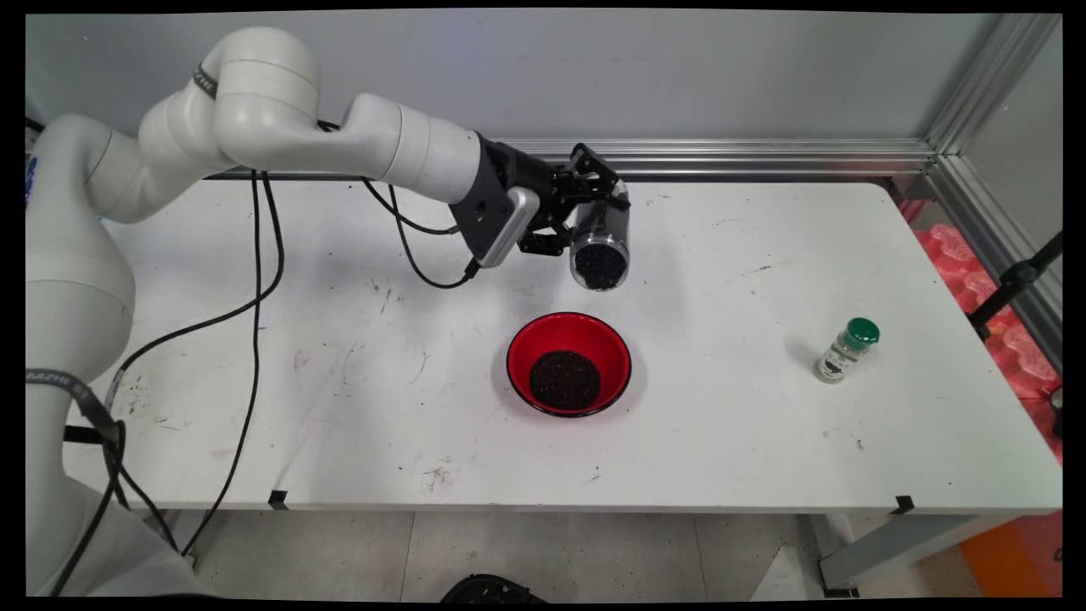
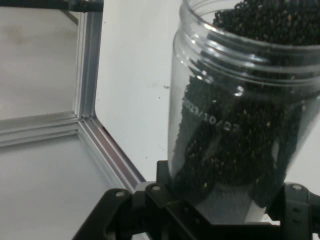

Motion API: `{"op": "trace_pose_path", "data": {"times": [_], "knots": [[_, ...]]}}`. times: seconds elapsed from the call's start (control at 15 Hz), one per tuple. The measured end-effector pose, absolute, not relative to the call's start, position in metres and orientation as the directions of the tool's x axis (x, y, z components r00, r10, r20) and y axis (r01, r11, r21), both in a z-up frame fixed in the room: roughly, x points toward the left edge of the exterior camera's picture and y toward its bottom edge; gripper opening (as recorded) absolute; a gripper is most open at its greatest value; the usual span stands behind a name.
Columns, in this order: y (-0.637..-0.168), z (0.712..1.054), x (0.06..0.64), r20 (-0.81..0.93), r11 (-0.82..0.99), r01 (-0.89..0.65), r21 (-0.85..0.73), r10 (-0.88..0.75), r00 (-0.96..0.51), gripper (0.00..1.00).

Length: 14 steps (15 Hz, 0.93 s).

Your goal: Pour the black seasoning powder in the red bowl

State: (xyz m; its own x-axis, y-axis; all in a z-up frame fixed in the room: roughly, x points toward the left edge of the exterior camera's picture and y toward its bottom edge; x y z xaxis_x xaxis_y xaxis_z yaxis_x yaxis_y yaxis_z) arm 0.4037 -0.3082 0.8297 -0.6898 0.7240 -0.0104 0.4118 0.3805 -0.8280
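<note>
My gripper [image 1: 594, 199] is shut on a clear plastic jar [image 1: 600, 242] of small black grains, held tilted with its open mouth facing toward the camera. In the hand view the jar [image 2: 240, 115] fills the right side, lidless, grains piled up to the mouth, clamped between the black fingers [image 2: 165, 185]. A little below and in front of the jar, a red bowl [image 1: 526, 344] stands on the table with a heap of the same black grains [image 1: 564, 379] in it. The jar hangs above the bowl's far rim.
A small spice bottle with a green cap [image 1: 846, 350] stands at the right of the white table [image 1: 339, 356]. An aluminium rail [image 1: 764, 157] runs along the table's far edge and right side. Black cables [image 1: 254, 280] hang from the arm at the left.
</note>
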Motion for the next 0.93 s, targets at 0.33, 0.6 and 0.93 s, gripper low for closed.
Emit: {"op": "trace_pose_path", "data": {"times": [0.33, 0.6, 0.93], "knots": [[-0.315, 0.835, 0.404, 0.125, 0.490, 0.321, -0.810, 0.680, -0.723, 0.00], [-0.325, 0.839, 0.405, 0.228, 0.569, 0.243, -0.786, 0.631, -0.742, 0.00], [-0.334, 0.842, 0.405, 0.335, 0.647, 0.163, -0.745, 0.574, -0.747, 0.00]]}}
